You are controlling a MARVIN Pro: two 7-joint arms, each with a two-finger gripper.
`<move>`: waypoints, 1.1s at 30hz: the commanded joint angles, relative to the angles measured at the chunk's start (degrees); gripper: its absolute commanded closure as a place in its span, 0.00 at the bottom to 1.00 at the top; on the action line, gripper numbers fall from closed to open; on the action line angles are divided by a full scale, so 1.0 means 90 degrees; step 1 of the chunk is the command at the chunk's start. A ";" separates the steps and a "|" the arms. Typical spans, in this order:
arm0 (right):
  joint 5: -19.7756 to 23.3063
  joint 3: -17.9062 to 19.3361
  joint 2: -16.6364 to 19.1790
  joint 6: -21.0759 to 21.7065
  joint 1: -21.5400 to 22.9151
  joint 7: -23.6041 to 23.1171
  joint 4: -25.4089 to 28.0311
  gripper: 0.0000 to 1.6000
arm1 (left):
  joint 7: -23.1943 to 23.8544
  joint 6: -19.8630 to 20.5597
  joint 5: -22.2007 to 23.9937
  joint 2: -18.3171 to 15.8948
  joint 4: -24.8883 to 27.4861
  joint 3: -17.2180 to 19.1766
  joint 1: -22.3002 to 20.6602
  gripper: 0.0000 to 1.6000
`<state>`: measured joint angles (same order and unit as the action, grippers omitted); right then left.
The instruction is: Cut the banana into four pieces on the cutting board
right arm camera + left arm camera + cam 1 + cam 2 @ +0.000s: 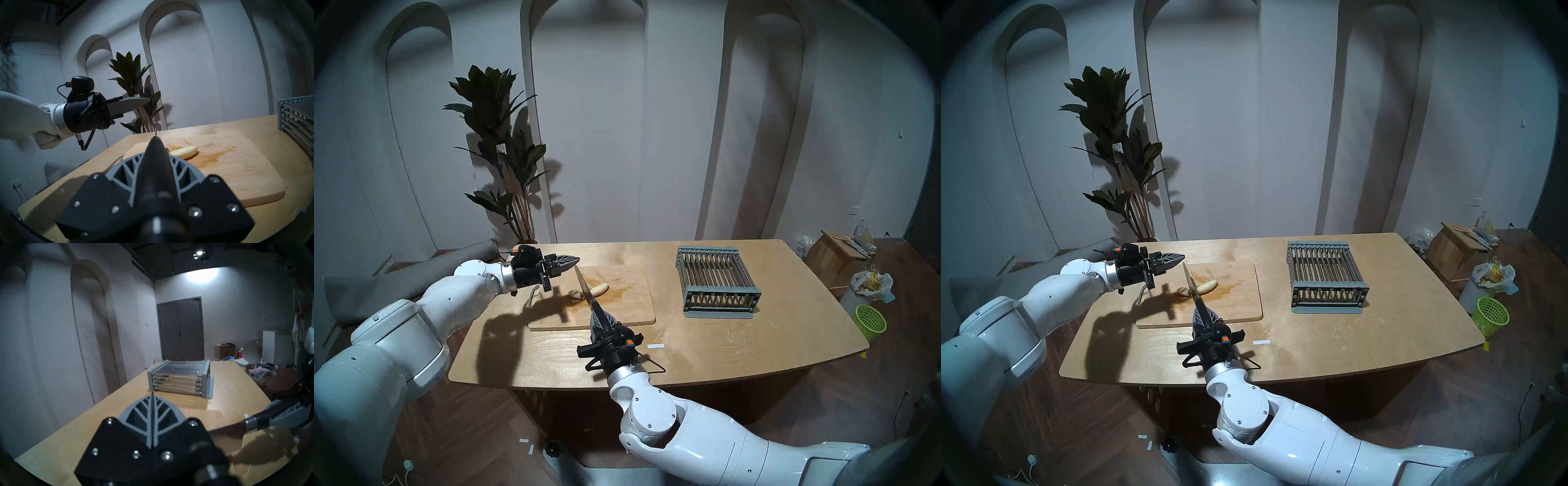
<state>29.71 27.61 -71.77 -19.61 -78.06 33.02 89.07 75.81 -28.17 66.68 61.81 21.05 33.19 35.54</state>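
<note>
The banana lies on the cutting board (619, 307) in two parts: a longer piece (599, 289) to the right of the knife blade (583, 283) and a short stub (575, 294) to its left. My right gripper (600, 322) is shut on the knife's black handle, with the blade running across the banana between the two parts. In the right wrist view the handle (155, 169) fills the shut fingers, and the longer banana piece (185, 151) shows beyond. My left gripper (566, 264) is shut and empty, hovering above the board's far left corner.
A grey slatted rack (717, 281) stands on the table's right half. A thin curved loop (533, 296) sits at the board's left edge. A white strip of tape (655, 346) lies near the front edge. A plant (504, 142) stands behind; a green basket (870, 320) is on the floor at right.
</note>
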 commanded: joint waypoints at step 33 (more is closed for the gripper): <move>0.0003 -0.0015 0.0495 -0.0062 -0.0312 0.0203 0.0665 1.00 | 0.1021 0.0585 0.0201 0.0424 0.0619 -0.0037 -0.0082 1.00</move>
<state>29.42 27.30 -66.76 -19.61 -81.01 34.98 93.62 81.29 -23.97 67.84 65.75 21.07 33.01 35.35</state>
